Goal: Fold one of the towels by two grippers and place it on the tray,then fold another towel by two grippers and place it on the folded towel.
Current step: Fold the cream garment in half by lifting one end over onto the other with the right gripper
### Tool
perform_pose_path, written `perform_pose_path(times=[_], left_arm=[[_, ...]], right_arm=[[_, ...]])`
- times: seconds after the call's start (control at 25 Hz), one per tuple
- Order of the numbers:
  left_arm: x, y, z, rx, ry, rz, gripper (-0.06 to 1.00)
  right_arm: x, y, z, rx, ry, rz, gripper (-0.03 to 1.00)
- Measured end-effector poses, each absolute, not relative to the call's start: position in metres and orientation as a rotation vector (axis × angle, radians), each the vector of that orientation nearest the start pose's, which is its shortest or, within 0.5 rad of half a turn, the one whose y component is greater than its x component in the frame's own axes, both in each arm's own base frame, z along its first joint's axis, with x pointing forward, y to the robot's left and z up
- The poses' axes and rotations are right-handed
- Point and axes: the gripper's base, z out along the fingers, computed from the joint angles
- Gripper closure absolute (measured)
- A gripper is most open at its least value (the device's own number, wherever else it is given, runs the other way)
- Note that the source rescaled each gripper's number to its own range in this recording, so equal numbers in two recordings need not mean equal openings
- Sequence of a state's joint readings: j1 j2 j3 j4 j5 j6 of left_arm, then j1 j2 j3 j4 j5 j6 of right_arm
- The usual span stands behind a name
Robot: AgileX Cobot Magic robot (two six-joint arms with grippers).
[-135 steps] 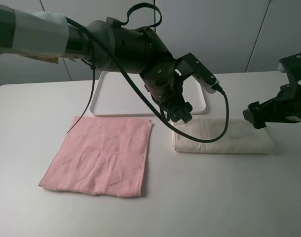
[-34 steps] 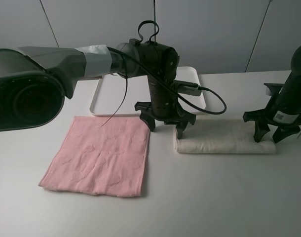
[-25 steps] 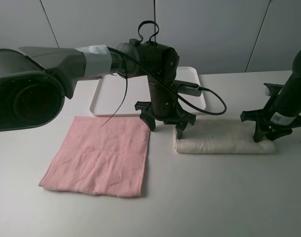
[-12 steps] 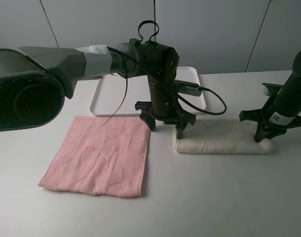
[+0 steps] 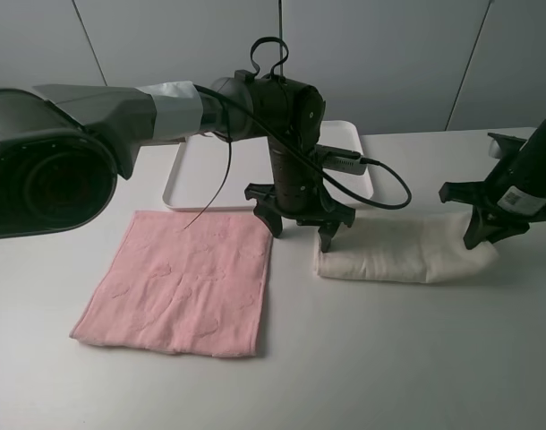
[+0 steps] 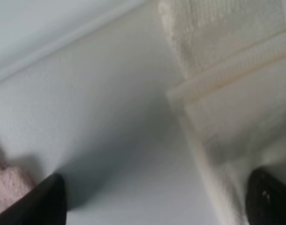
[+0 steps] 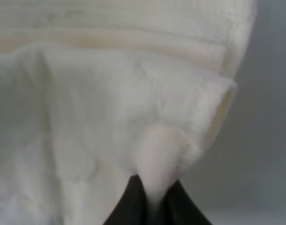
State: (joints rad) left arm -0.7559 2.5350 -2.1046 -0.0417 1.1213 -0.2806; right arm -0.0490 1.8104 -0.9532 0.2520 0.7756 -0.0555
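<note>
While the tray (image 5: 201, 175) lies beyond the cream towel (image 5: 389, 255), we see left pincer (image 5: 301, 236) gaping; wrist view shows right pincer (image 7: 151, 194) pinching that towel.

Exterior high camera: we look down from the front, across the desk (image 5: 389, 358) toward the wall (image 5: 389, 63). Wide field, set well back, tray (image 5: 188, 170) included.

Left wrist camera: we face the desk top at very close range, blurred.

Right wrist camera: closer still, the cream towel (image 7: 110, 93) fills it.

All three views share that towel. The pink towel (image 5: 183, 282) shows whole in the first, just a corner in the second.
</note>
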Motion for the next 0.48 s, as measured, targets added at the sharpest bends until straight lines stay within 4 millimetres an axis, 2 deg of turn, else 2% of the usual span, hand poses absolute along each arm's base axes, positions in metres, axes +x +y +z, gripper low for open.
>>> perform_pose_path(times=[0.16,0.48], left_arm=[[0.367,-0.350,0.098,0.704,2.978,-0.115,-0.04],[0.368,-0.349,0.098,0.726,2.968,-0.103,-0.04]], right_arm=[[0.303,0.009,0.155,0.262,3.029,0.416,0.94],[0.306,0.032,0.167,0.240,2.921,0.818,0.94]])
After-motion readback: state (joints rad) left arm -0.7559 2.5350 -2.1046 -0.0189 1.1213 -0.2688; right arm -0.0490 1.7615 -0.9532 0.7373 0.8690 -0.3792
